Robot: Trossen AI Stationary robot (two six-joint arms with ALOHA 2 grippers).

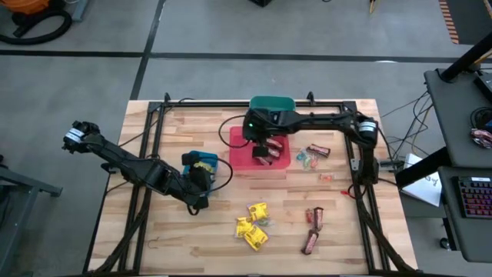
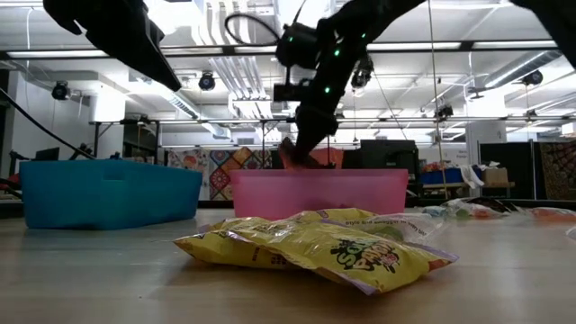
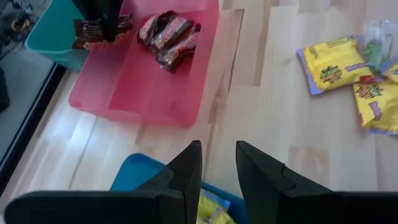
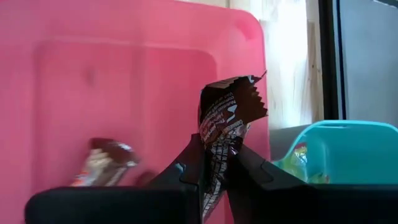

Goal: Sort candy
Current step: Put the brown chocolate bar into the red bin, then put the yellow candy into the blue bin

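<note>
My right gripper (image 4: 214, 155) hangs over the red bin (image 1: 240, 158), shut on a dark brown bar (image 4: 227, 118). Other brown bars (image 3: 169, 37) lie on the bin's floor. My left gripper (image 3: 217, 165) is open and holds nothing. It hovers at the blue bin (image 1: 201, 163), which has yellow packets (image 3: 211, 211) inside. Loose yellow packets (image 1: 254, 223) lie flat on the near middle of the table. Brown bars (image 1: 312, 229) lie to their right. Tiny coloured pieces (image 1: 307, 159) and another bar (image 1: 319, 150) lie right of the red bin. My right gripper pinches the brown bar between its two fingers, coming from above and pointing down. The bar's crimped end (image 4: 242, 96) sticks out past the fingertips. The bar is lifted clear, above the red bin's floor (image 4: 124, 93).
The teal bin (image 1: 271, 104) stands at the far edge behind the red bin, with green candy (image 4: 298, 155) in it. A black frame (image 1: 154, 131) runs around the table's edges. Bare wood lies between the blue bin and the yellow packets.
</note>
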